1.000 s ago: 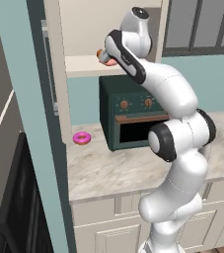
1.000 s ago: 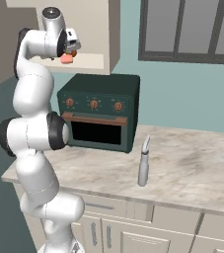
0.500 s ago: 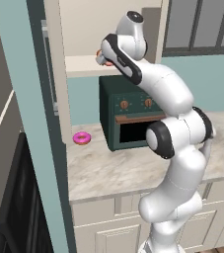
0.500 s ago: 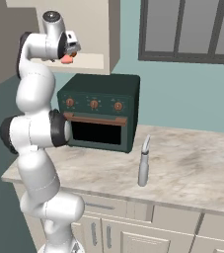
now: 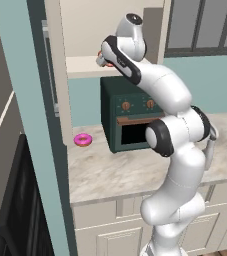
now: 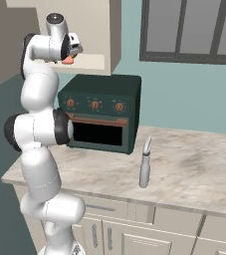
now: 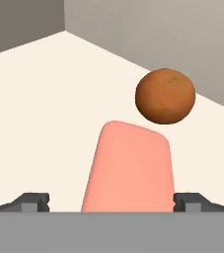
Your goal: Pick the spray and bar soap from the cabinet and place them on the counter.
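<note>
The salmon-pink bar soap (image 7: 128,170) lies flat on the cream shelf of the open cabinet (image 5: 80,65). My gripper (image 7: 112,201) is open, with one fingertip on each side of the soap and a gap only to the left one. From the base views the gripper (image 5: 101,56) (image 6: 72,53) reaches into the cabinet (image 6: 99,30), and a bit of the bar soap (image 6: 68,61) shows under it. The grey spray (image 6: 144,164) stands upright on the beige counter (image 6: 194,169), right of the oven. Part of the spray (image 5: 211,149) shows behind my arm.
An orange-brown ball (image 7: 165,95) sits on the shelf just behind the soap. A dark-green oven (image 6: 99,114) stands on the counter (image 5: 115,170) under the cabinet. A pink donut (image 5: 82,140) lies left of the oven (image 5: 130,115). A window is on the back wall.
My hand has shifted a little further into the cabinet toward the soap. The spray and donut have not moved.
</note>
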You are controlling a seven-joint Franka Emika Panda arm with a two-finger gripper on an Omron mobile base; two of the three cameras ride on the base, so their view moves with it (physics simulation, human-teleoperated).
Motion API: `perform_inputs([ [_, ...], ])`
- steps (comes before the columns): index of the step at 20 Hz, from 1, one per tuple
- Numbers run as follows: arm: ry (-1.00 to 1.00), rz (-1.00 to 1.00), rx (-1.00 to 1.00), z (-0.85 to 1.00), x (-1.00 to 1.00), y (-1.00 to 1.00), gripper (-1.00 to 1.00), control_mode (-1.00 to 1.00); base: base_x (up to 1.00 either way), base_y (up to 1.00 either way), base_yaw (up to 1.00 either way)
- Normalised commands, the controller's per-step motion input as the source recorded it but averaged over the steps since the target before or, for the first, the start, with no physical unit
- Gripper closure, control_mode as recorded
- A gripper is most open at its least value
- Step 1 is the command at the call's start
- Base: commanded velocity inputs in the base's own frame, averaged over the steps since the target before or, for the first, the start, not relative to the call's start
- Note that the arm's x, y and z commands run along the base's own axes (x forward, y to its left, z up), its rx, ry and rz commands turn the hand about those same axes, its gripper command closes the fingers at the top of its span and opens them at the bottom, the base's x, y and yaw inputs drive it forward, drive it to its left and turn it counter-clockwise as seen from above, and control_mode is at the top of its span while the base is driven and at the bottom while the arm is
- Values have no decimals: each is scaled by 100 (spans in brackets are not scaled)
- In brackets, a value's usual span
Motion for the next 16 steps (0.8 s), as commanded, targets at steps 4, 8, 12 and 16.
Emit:
perform_inputs([
  [4, 3, 0, 0, -13, 14, 0, -100, -100, 0, 0, 0],
  [8, 3, 0, 0, -12, 15, 1, -100, -100, 0, 0, 0],
  [12, 4, 0, 0, -16, 8, 2, 100, -100, 0, 0, 0],
  [16, 0, 0, 0, -7, 0, 0, 100, -100, 0, 0, 0],
])
